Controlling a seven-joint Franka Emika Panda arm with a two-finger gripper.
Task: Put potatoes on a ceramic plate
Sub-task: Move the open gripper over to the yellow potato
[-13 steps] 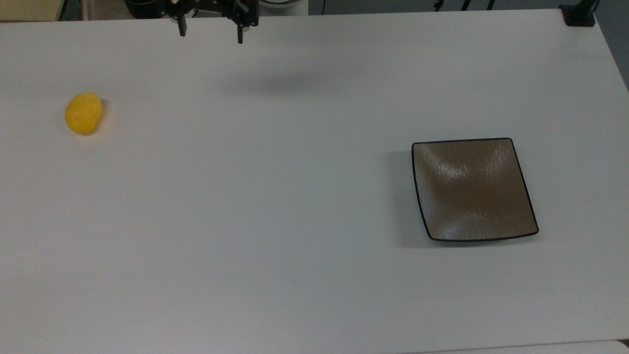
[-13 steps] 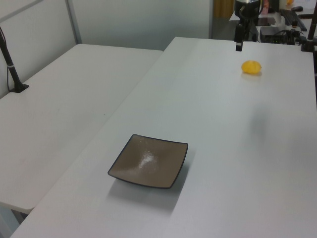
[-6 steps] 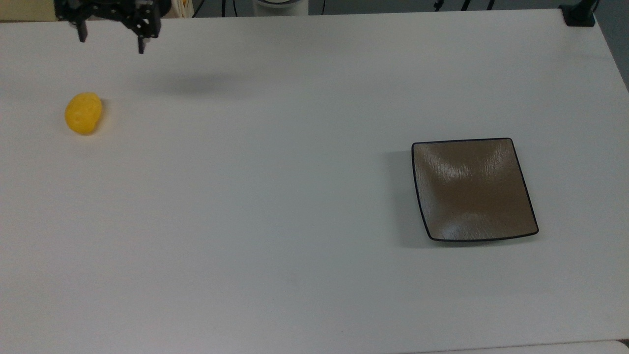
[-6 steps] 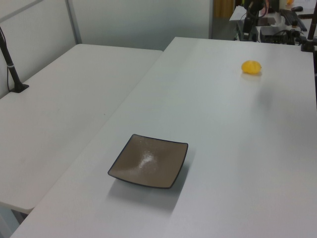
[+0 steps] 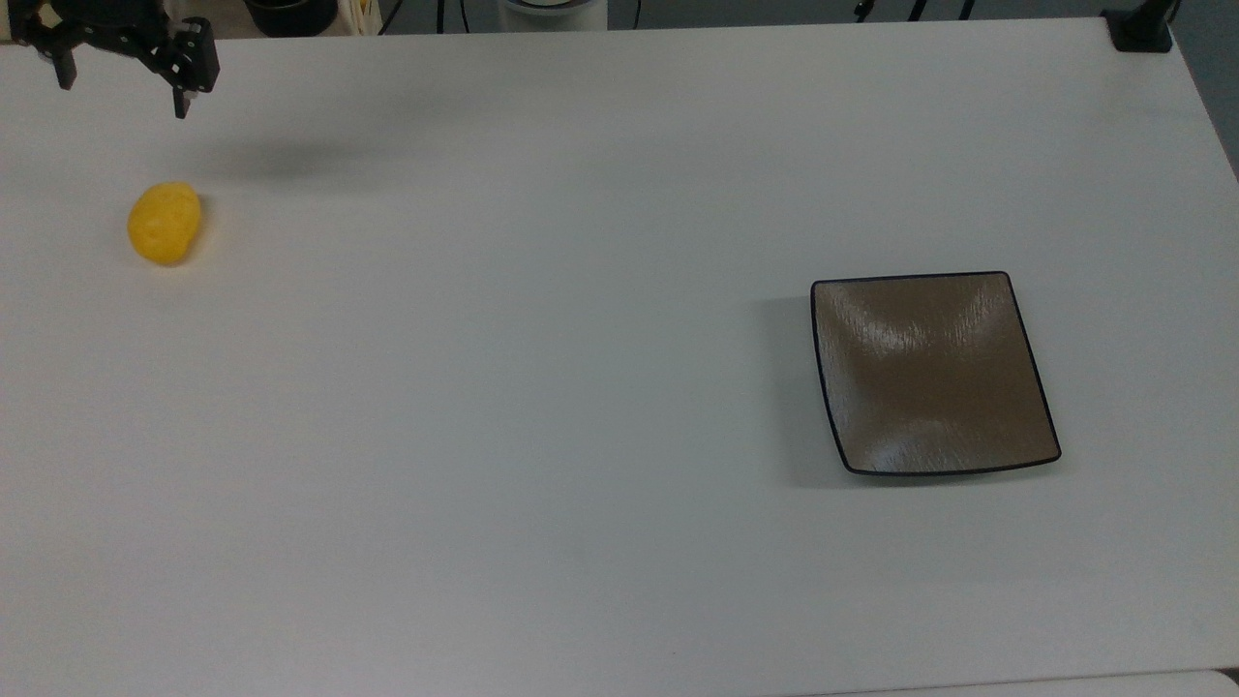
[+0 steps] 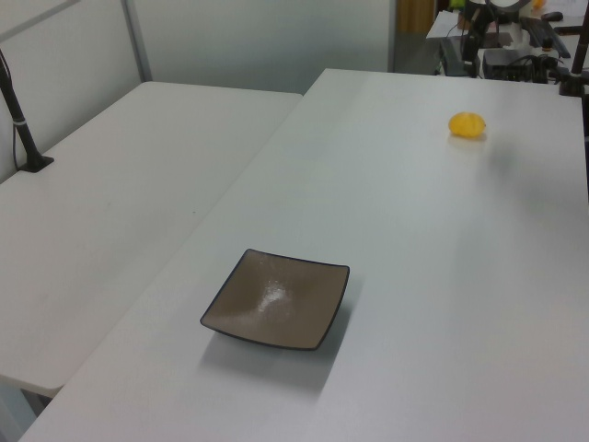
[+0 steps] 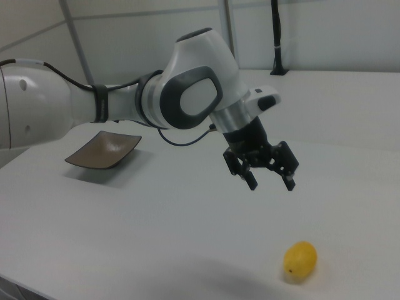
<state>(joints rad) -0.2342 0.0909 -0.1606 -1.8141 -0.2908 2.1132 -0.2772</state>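
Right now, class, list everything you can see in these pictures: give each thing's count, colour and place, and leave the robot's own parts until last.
potato: one, bright yellow, lying on the table near the top view's left edge, touched by nothing.
plate: one, square, glossy brown with a thin black rim, on the table at the top view's right, bare.
table: one, white, under both things.
second table: one, white, beside the first at the left view's left.
arm: one, white and grey, reaching over the table in the right view.
claw: one, black, open, hanging in the air above the potato.
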